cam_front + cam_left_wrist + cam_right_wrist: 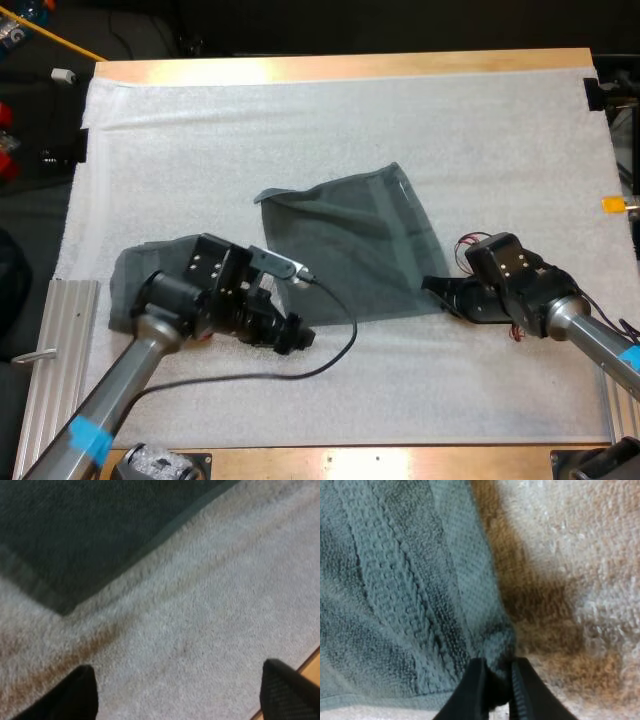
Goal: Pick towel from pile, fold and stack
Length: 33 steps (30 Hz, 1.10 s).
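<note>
Right hand is clamped on the near right corner of the spread towel, a thin pinch of hem pressed between its two fingers. The left hand hangs with its fingers wide apart over bare mat, clear of any cloth. Working down from the biggest thing, the wooden counter carries the white mat. Only mat lies between the left hand's fingers now, so I judge it could nip or ruck that soft surface if it comes down short of the cloth. The spread towel lies roughly flat in the middle of the mat, with its far left edge curled over. A fold led from the one held corner would likely drag it askew, and that curl could get trapped inside. A second towel sits folded at the mat's left side, partly under the left arm, near enough that a low sweep of that arm might snag or shove it. Smallest, and most at risk, is the near left corner of the spread towel, which lies just beside the open left hand but not within it, so closing there would miss. The right hand's hold takes in only the very tip of its corner, so a quick lift could pull the cloth free.
</note>
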Tool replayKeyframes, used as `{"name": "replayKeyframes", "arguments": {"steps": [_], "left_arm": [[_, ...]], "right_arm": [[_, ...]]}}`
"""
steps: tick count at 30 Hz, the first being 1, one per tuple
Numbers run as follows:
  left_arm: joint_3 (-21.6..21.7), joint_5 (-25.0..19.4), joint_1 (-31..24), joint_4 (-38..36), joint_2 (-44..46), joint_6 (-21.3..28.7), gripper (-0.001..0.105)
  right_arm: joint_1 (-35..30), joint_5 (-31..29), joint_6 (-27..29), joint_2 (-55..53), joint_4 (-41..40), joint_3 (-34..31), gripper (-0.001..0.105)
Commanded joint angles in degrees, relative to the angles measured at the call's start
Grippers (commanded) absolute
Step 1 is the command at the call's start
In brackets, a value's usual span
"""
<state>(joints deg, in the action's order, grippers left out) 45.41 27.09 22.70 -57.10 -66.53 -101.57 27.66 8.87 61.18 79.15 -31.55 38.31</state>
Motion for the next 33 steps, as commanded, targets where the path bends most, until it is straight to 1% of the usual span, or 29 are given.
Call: {"name": "replayKeyframes", "arguments": {"steps": [1, 5, 8, 13, 17, 23, 27, 29, 33], "left_arm": [[0.1, -0.2, 0.3, 1.9, -1.5, -1.2, 0.066], [0.1, -3.1, 0.3, 4.2, -6.4, -2.7, 0.066], [0.1, -3.0, 0.3, 6.0, -9.6, -2.7, 0.066], [0.1, -2.9, 0.3, 6.3, -14.8, -3.1, 0.066], [0.1, -2.9, 0.3, 8.1, -18.8, -3.1, 0.066], [0.1, -2.9, 0.3, 11.1, -21.6, -3.1, 0.066], [0.1, -2.5, 0.3, 13.0, -21.7, -3.1, 0.066], [0.1, -1.6, 0.3, 14.1, -21.7, -3.2, 0.066], [0.1, -1.5, 0.3, 14.3, -21.7, -3.6, 0.066]], "right_arm": [[0.0, -0.2, 0.8, -0.4, -0.9, 0.2, 0.000], [0.0, -0.2, 0.8, -0.4, -0.9, 0.2, 0.000], [0.0, -0.2, 0.8, -0.4, -0.9, 0.2, 0.000], [0.0, -0.2, 0.8, -0.4, -0.9, 0.2, 0.000], [0.0, -0.2, 0.8, -0.4, -0.9, 0.2, 0.000], [0.0, -0.2, 0.8, -0.4, -0.9, 0.2, 0.000], [0.0, -0.2, 0.8, -0.4, -0.9, 0.2, 0.000], [0.0, -0.2, 0.8, -0.4, -0.9, 0.2, 0.000], [0.0, -0.2, 0.8, -0.4, -0.9, 0.2, 0.000]]}}
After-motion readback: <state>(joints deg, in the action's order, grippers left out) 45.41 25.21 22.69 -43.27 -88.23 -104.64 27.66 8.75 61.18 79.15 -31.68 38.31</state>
